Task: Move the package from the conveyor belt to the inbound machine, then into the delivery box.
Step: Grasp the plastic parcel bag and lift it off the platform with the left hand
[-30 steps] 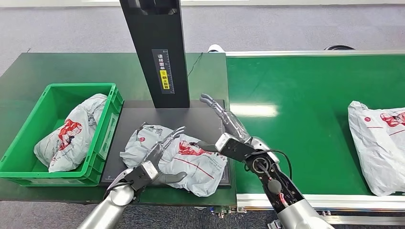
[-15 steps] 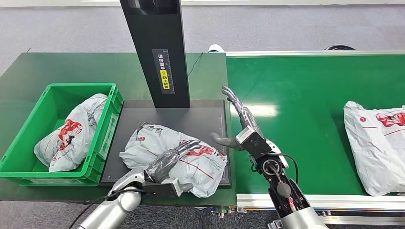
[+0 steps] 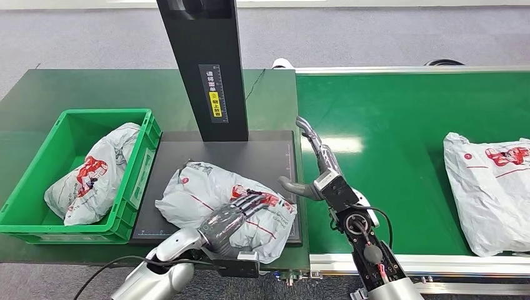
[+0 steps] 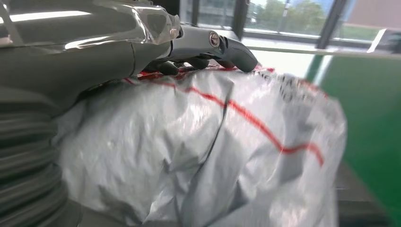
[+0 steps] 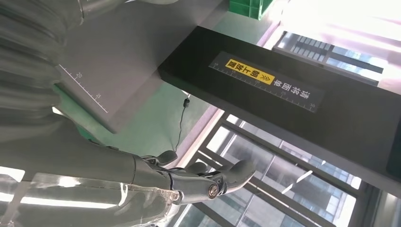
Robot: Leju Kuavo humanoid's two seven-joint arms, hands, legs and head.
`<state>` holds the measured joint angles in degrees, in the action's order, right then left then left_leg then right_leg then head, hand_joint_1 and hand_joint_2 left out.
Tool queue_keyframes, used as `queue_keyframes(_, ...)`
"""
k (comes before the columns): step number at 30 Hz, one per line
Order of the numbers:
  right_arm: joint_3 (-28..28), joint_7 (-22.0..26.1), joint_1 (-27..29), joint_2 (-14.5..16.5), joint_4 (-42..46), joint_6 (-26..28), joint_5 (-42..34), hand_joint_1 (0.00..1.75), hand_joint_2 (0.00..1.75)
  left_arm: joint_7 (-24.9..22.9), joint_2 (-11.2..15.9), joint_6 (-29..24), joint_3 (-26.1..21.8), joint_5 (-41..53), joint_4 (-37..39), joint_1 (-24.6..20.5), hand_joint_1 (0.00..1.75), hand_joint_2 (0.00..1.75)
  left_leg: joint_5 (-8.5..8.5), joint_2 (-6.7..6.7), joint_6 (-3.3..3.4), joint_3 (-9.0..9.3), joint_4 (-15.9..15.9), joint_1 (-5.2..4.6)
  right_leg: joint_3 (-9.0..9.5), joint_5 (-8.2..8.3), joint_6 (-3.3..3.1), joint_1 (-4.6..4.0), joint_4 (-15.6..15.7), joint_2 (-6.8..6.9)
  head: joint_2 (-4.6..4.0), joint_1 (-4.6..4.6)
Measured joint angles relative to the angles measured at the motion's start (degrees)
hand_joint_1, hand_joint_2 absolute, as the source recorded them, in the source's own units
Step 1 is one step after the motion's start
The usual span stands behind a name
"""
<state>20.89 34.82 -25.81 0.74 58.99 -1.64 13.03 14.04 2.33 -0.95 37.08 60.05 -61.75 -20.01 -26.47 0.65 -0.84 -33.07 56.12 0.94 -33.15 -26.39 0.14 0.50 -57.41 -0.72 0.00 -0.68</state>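
A grey plastic package [image 3: 200, 190] with red print lies on the black platform [image 3: 262, 156] of the inbound machine, in front of its black column [image 3: 206, 69]. My left hand [image 3: 231, 219] lies flat on the package's near right part, fingers stretched over the top. In the left wrist view the hand [image 4: 142, 42] touches the crinkled package [image 4: 213, 142] from above. My right hand [image 3: 319, 172] hovers open at the platform's right edge, apart from the package, holding nothing. The right wrist view looks past the hand [image 5: 189, 179] to the column [image 5: 283, 90].
A green delivery box [image 3: 150, 134] stands left of the platform with another grey package [image 3: 94, 175] inside. A further package [image 3: 484, 187] lies on the green conveyor belt [image 3: 387, 125] at the far right. Grey floor lies beyond the tables.
My left hand came down onto the package and now lies flat on it. My right hand moved a little towards the belt. The belt's package drifted left.
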Motion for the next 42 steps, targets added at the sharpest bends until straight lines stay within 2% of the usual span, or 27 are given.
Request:
queue_keyframes(1,-0.10,-0.06,0.08,0.06,0.00,0.00,0.02,0.00,1.75,-1.00,-0.02,-0.17,0.03,1.43,0.16,0.00,1.62,1.75,0.00,0.00,0.00,0.00,0.00,0.00,0.00,0.00,0.00,0.00,0.00,0.00,0.00,-0.01)
queue_keyframes(3,-0.29,-0.21,0.23,0.11,0.00,0.00,0.10,0.00,1.75,-2.27,-0.15,-0.05,0.07,3.71,0.51,0.01,1.75,1.75,0.00,0.02,0.00,0.01,0.00,0.00,0.04,0.00,0.01,0.01,0.00,0.02,0.00,-0.02)
queue_keyframes(8,-0.70,-0.37,0.47,0.37,0.00,0.01,0.20,0.00,1.75,-2.40,-0.69,0.17,-0.26,4.83,1.33,0.04,1.75,1.75,0.03,0.06,0.03,0.15,-0.04,-0.01,0.23,0.00,0.03,0.01,0.03,0.10,0.00,0.00)
queue_keyframes(14,-1.36,-0.84,1.87,0.42,0.96,-0.01,0.36,0.00,1.75,0.27,-1.18,-3.17,-2.66,1.62,1.34,0.04,1.75,1.75,0.21,0.00,0.07,0.22,-0.04,-0.01,0.25,0.27,0.00,0.00,0.03,0.04,0.00,-0.01)
queue_keyframes(25,-2.48,-1.03,3.57,0.26,2.90,-0.08,0.78,0.00,1.75,6.55,-1.03,-16.20,-7.75,-5.86,-4.93,2.57,1.75,1.75,0.22,0.00,0.08,-0.10,-0.02,0.00,-0.09,0.24,0.03,0.00,0.02,0.04,0.00,-0.01)
queue_keyframes(34,-2.51,-1.03,3.68,0.24,3.12,-0.08,0.78,0.00,1.75,7.66,-1.04,-17.82,-9.20,-7.19,-7.42,3.32,1.75,1.75,0.21,0.00,0.08,-0.14,-0.02,-0.01,-0.13,0.23,0.04,0.00,0.02,0.03,0.00,-0.01)
queue_keyframes(37,-2.53,-1.03,3.79,0.23,3.31,-0.08,0.78,0.00,1.75,10.58,-1.17,-22.17,-9.91,-9.99,-8.67,3.88,1.75,1.75,0.21,0.00,0.08,-0.15,-0.02,0.00,-0.14,0.23,0.04,0.00,0.02,0.03,0.00,-0.01)
queue_keyframes(42,-2.55,-1.03,3.87,0.20,3.56,-0.06,0.71,0.00,1.75,17.48,-1.47,-32.94,-11.85,-14.23,-13.01,5.26,1.75,1.75,0.21,-0.01,0.08,-0.16,-0.02,0.00,-0.15,0.23,0.04,0.00,0.02,0.03,0.00,0.00)
